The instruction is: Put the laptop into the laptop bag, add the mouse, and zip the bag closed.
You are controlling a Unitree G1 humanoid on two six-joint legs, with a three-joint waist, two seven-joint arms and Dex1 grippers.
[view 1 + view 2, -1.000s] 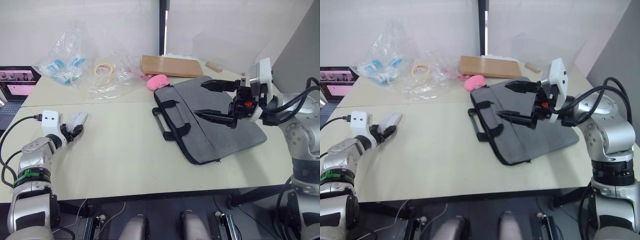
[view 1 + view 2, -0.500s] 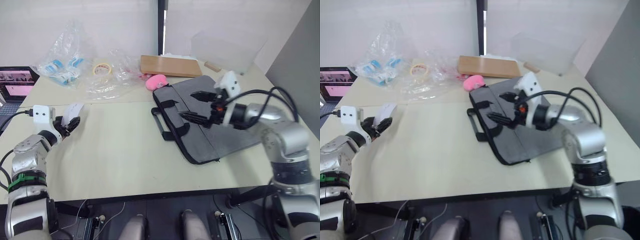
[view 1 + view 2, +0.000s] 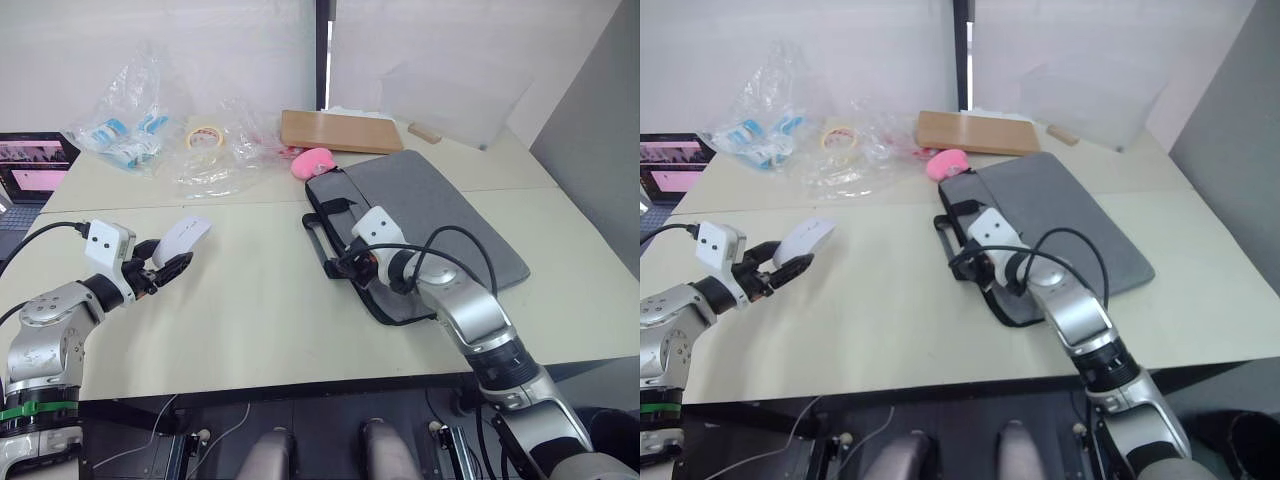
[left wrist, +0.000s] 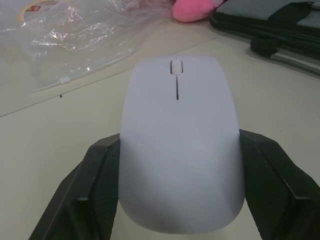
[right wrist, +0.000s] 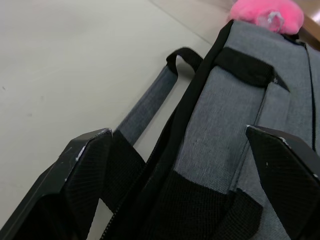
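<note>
Up off the table, the left gripper (image 4: 177, 200) clamps the mouse (image 4: 179, 140). Meanwhile the right gripper (image 5: 170, 170) spreads wide, empty, over the laptop bag's (image 3: 440, 215) handle edge.

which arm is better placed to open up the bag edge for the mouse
Right. The right gripper is open at the handle edge of the laptop bag, its fingers straddling that edge. The left gripper is shut on the mouse, off to the bag's left over the table.
</note>
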